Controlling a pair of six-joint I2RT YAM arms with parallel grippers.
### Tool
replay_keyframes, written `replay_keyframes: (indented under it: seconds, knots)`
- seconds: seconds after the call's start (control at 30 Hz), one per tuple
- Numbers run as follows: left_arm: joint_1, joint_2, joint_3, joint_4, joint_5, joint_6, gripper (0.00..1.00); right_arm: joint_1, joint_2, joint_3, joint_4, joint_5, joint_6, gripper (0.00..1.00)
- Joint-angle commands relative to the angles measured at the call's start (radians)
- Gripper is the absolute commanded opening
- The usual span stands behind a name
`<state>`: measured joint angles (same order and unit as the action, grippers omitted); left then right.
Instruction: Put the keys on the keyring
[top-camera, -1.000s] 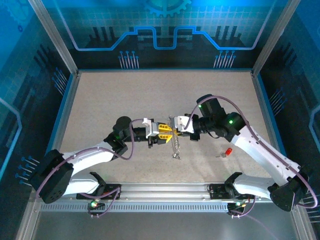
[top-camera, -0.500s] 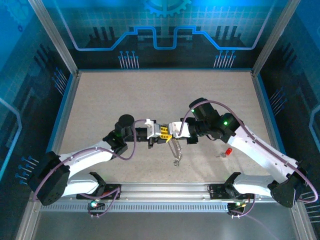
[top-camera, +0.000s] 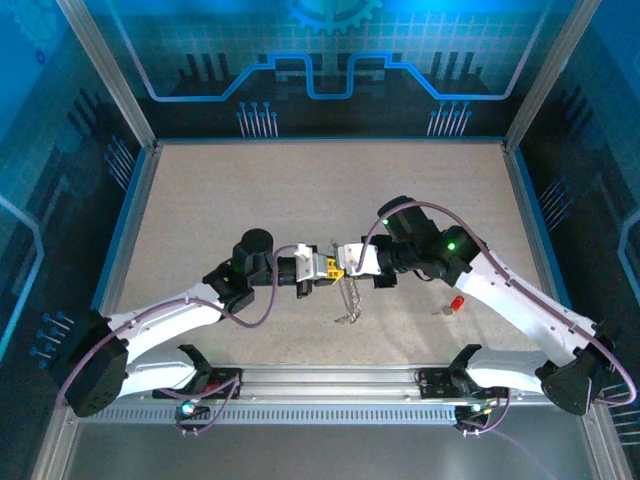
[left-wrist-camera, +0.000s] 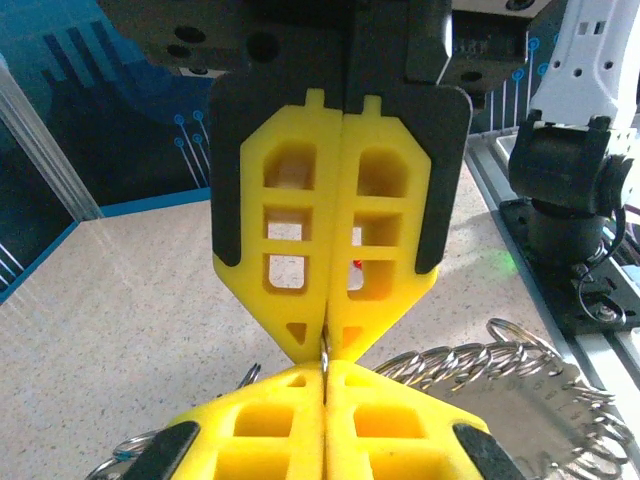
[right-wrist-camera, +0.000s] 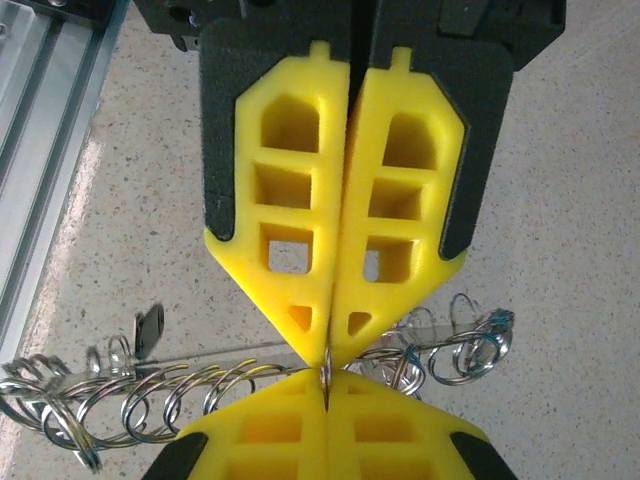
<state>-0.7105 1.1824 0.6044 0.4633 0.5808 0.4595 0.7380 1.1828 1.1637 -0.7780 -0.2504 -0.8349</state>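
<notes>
My left gripper (top-camera: 332, 268) and right gripper (top-camera: 345, 265) meet tip to tip above the middle of the table. Both are shut on the same thin wire of the keyring (top-camera: 347, 298), which hangs from them like a chain down to the table. In the left wrist view my own yellow tips (left-wrist-camera: 325, 372) pinch the wire just below the right gripper's tips (left-wrist-camera: 328, 345), and ring coils (left-wrist-camera: 470, 362) trail off to the right. The right wrist view has coils (right-wrist-camera: 140, 395) on both sides of my shut tips (right-wrist-camera: 327, 385). One red-headed key (top-camera: 457, 303) lies on the table under the right arm.
A small silver piece (top-camera: 437, 311) lies beside the red key. A metal rail (top-camera: 330, 378) with both arm bases runs along the near edge. Blue walls (top-camera: 120, 170) and grey posts close in the speckled table (top-camera: 250, 190).
The left gripper's jaws have closed on the ring wire. Both grippers have drawn together, and the ring's hanging end has swung slightly down and left.
</notes>
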Motion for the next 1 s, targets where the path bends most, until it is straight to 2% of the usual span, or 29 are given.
replay_keyframes:
  seconds: [0.0,0.07,0.33,0.37,0.4,0.7,0.97]
  knots:
    - [-0.021,-0.007,0.023,-0.063,-0.046,0.051,0.06,0.017,-0.003,0.042,0.035,-0.029,0.016,0.00]
    - [-0.027,-0.005,0.024,-0.063,-0.057,0.060,0.00,0.019,-0.005,0.039,0.040,-0.029,0.021,0.00]
    - [-0.034,-0.038,0.005,-0.031,-0.077,0.085,0.00,0.006,-0.026,0.001,0.065,-0.064,0.036,0.01]
    - [-0.033,-0.045,0.000,-0.013,-0.070,0.079,0.00,-0.004,-0.028,-0.007,0.072,-0.078,0.043,0.09]
    - [-0.034,-0.049,-0.005,0.009,-0.065,0.068,0.00,-0.013,-0.034,-0.022,0.081,-0.100,0.046,0.13]
    - [-0.033,-0.053,-0.011,0.145,-0.027,-0.037,0.00,-0.115,-0.108,-0.130,0.209,-0.242,0.123,0.21]
    - [-0.033,-0.041,-0.023,0.231,-0.005,-0.072,0.00,-0.178,-0.167,-0.202,0.282,-0.361,0.179,0.20]
